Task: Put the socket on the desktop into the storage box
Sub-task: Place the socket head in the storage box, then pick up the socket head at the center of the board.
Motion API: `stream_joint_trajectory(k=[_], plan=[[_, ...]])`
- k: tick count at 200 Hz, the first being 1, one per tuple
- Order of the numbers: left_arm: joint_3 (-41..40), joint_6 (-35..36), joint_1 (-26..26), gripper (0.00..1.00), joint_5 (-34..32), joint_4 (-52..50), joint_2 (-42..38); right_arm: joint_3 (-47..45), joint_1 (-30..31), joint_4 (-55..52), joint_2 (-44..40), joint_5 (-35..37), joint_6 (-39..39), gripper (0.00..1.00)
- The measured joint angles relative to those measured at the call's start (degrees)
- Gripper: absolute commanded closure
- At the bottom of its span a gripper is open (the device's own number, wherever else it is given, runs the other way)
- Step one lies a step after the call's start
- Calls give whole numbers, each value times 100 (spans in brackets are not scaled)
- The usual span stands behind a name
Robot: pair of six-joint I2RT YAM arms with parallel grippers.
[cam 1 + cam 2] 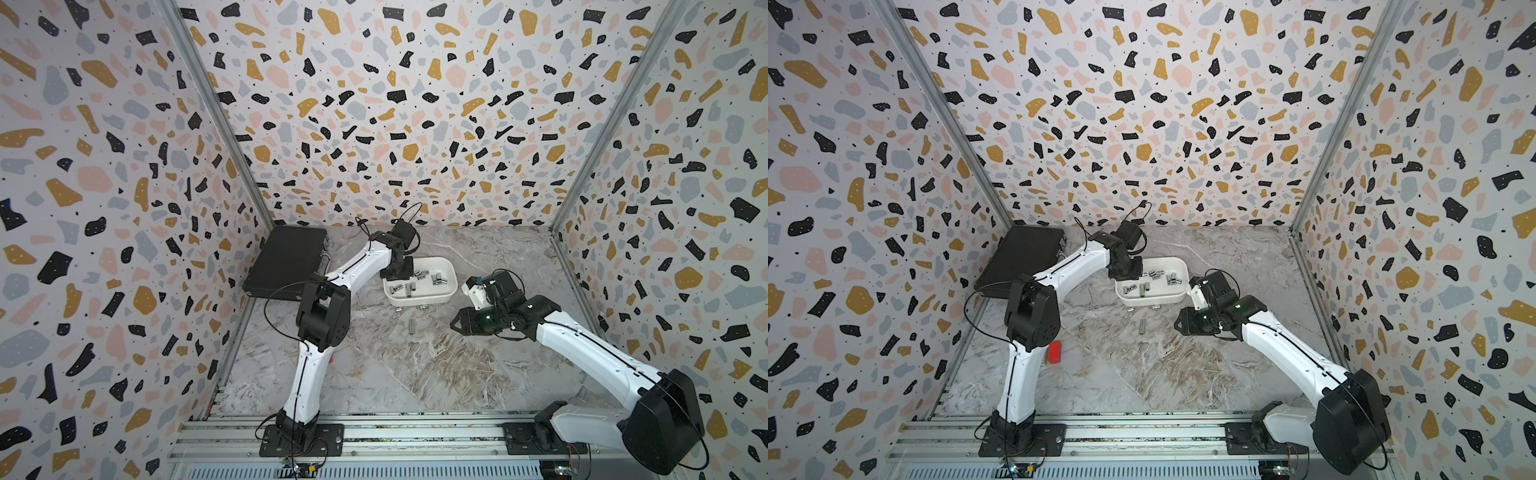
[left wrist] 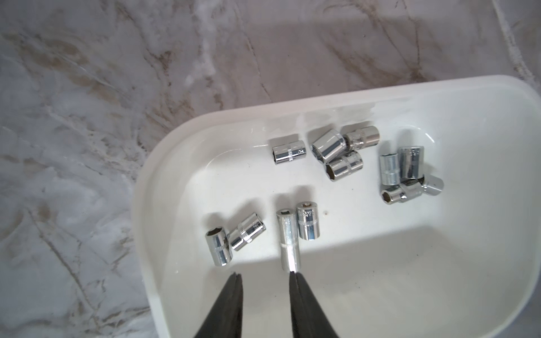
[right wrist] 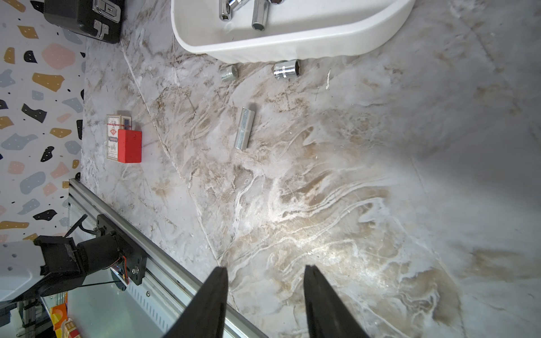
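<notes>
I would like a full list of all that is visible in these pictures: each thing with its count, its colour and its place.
desktop: one, grey marble, the floor of the cell
storage box: one, white, far middle of the desktop
sockets in the box: twelve visible, chrome, lying loose inside
sockets on the desktop: three, chrome; two short by the box's near wall, one long nearer the robot
black case: one, black, far left
red block: one, red, left side, beside a card pack
walls: three, terrazzo print, around the desktop
left gripper: black, open, over the box
right gripper: black, open, empty, over the desktop
</notes>
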Motion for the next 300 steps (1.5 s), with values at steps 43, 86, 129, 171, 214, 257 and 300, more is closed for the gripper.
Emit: stream_joint_trajectory(k=[43, 86, 129, 171, 214, 257, 300], plan=[[-535, -7, 2, 64, 179, 212, -612, 0, 0, 0, -2, 74, 44, 51], [-1488, -28, 4, 59, 498, 557, -1405, 0, 0, -11, 0, 221, 61, 50], [-2492, -24, 13, 55, 916, 975, -2273, 107, 0, -44, 142, 345, 109, 47], [-3574, -96, 83, 52, 1276, 1296, -3202, 374, 83, -48, 461, 498, 184, 46], [-4544, -157, 273, 51, 1668, 1556, -4122, 673, 293, -59, 876, 647, 214, 46], [-5307, -254, 529, 51, 2004, 1698, -4852, 1062, 542, -105, 1314, 778, 236, 44], [-5801, -315, 776, 50, 2258, 1659, -5453, 1440, 767, -170, 1779, 876, 256, 44]])
